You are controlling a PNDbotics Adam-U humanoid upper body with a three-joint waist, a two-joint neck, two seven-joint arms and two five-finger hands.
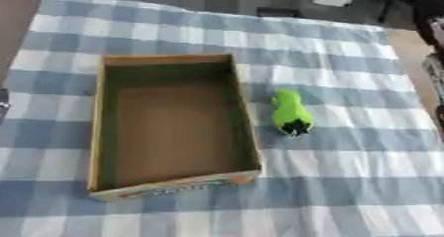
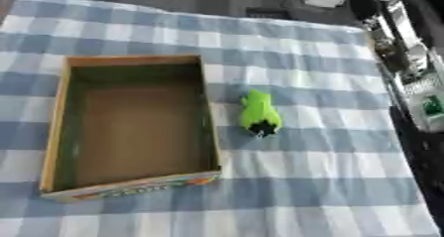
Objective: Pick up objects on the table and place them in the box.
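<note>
I am seeing a bright green rounded toy with a black end [image 1: 291,113] lying just beside the open brown cardboard box [image 1: 97,127] on the blue-white checked cloth [image 1: 347,181]. My hands are not showing, so I cannot tell their state.

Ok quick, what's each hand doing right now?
Left hand: not in view.
Right hand: not showing either, so I cannot tell the state of either hand.

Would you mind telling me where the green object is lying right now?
The green object lies on the checked cloth, just off the right wall of the open cardboard box and apart from it, about level with the box's middle.
</note>
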